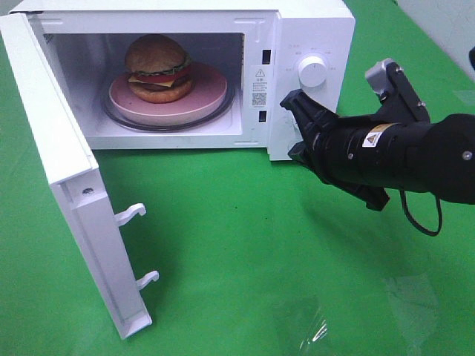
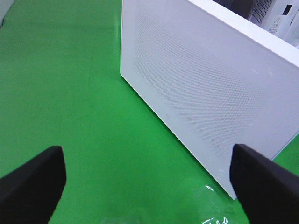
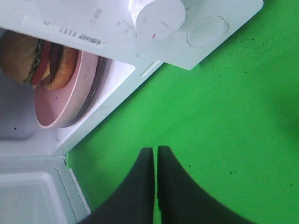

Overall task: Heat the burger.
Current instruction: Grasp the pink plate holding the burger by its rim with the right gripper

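Observation:
The burger (image 1: 157, 68) sits on a round pink plate (image 1: 211, 93) inside the white microwave (image 1: 319, 33), whose door (image 1: 56, 170) stands wide open to the left. The right wrist view also shows the burger (image 3: 28, 58) on the plate (image 3: 60, 107). My right gripper (image 1: 291, 122) hangs just in front of the microwave's control panel, below the dial (image 1: 312, 72), shut with nothing between its fingers (image 3: 140, 182). My left gripper (image 2: 147, 175) is open and empty, facing the outer face of the open door (image 2: 201, 88); it is out of the exterior high view.
Green cloth (image 1: 245, 245) covers the table. The open door juts toward the front left, with two latch hooks (image 1: 130, 215) on its edge. A round button (image 3: 206, 31) sits beside the dial (image 3: 156, 16). A shiny patch (image 1: 312, 326) lies on the cloth at the front.

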`<state>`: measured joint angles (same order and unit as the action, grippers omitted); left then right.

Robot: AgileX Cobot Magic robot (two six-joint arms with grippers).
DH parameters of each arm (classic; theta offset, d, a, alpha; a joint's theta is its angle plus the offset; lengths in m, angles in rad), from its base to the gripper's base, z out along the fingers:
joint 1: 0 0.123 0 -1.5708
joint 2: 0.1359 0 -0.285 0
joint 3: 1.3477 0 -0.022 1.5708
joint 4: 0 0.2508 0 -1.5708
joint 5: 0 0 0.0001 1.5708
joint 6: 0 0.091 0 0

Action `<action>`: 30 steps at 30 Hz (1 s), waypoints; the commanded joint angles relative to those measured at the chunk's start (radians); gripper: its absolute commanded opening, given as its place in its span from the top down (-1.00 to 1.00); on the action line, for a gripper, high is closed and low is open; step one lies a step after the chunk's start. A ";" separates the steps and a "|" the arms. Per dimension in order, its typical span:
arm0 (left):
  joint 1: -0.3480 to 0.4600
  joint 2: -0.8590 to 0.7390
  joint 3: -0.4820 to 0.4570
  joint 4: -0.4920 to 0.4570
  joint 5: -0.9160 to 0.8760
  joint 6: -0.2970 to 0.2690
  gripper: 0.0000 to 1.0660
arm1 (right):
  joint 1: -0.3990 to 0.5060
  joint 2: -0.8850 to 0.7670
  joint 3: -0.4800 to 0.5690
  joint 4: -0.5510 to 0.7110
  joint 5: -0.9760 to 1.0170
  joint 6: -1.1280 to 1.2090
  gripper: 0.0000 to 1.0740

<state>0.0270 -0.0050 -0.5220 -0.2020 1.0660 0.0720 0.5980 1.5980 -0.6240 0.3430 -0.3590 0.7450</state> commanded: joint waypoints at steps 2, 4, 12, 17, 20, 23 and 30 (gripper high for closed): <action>0.003 -0.004 0.003 -0.006 -0.008 -0.004 -0.64 | -0.002 -0.062 -0.002 -0.012 0.097 -0.137 0.96; 0.003 -0.004 0.003 -0.006 -0.008 -0.004 -0.64 | -0.002 -0.083 -0.010 -0.016 0.151 -0.183 0.96; 0.003 -0.004 0.003 -0.006 -0.008 -0.004 -0.64 | -0.002 -0.096 -0.122 -0.175 0.453 -0.318 0.94; 0.003 -0.004 0.003 -0.006 -0.008 -0.004 -0.64 | -0.002 -0.096 -0.176 -0.275 0.565 -0.430 0.93; 0.003 -0.004 0.003 -0.006 -0.008 -0.004 -0.64 | -0.002 -0.096 -0.192 -0.309 0.604 -0.492 0.92; 0.003 -0.004 0.003 -0.006 -0.008 -0.004 -0.64 | -0.002 -0.096 -0.211 -0.349 0.669 -0.643 0.92; 0.003 -0.004 0.003 -0.006 -0.008 -0.004 -0.64 | -0.002 -0.096 -0.214 -0.348 0.724 -0.900 0.92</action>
<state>0.0270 -0.0050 -0.5220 -0.2020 1.0660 0.0720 0.5980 1.5090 -0.8330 0.0000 0.3420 -0.0460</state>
